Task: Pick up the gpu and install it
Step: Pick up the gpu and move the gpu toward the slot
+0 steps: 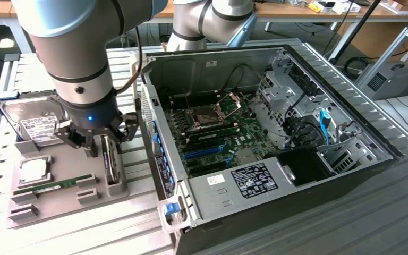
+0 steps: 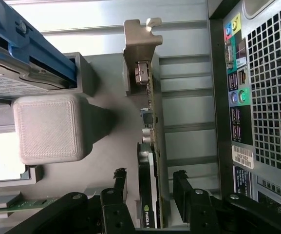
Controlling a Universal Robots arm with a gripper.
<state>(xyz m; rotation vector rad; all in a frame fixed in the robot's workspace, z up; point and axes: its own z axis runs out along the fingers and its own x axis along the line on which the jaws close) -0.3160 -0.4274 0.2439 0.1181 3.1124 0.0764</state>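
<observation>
We take the grey plastic holder tray [image 1: 66, 166] as our landmark. At its far corner, on the exterior view's left, lies a silver hard drive [image 1: 28, 119] with a white label whose print we cannot read. Nearer the tray's middle sit a square silver processor chip [image 1: 34, 170] and a narrow green memory stick [image 1: 57, 184].

Along the tray's edge on the exterior view's right, the gpu [image 1: 109, 162] stands on its long edge in a slot. It is a thin flat card with a green circuit board, a black cooler [image 2: 145, 195] on one face and a silver metal bracket [image 2: 139, 46] at one end. The cooler carries a small green emblem [image 2: 146, 210], and we can read "NVIDIA" by it.

The black gripper [image 2: 150, 173] hangs over that slot with its jaws spread wide, holding nothing. One of its fingers [image 2: 120, 183] is on each side of the card, and neither appears to touch it.

Just beside the tray, on the exterior view's right, stands the open black and silver computer case [image 1: 189, 69]. Its perforated rear panel [image 2: 271, 97] shows coloured sockets and a white barcode sticker [image 2: 242, 157] whose digits are too small to read.
</observation>
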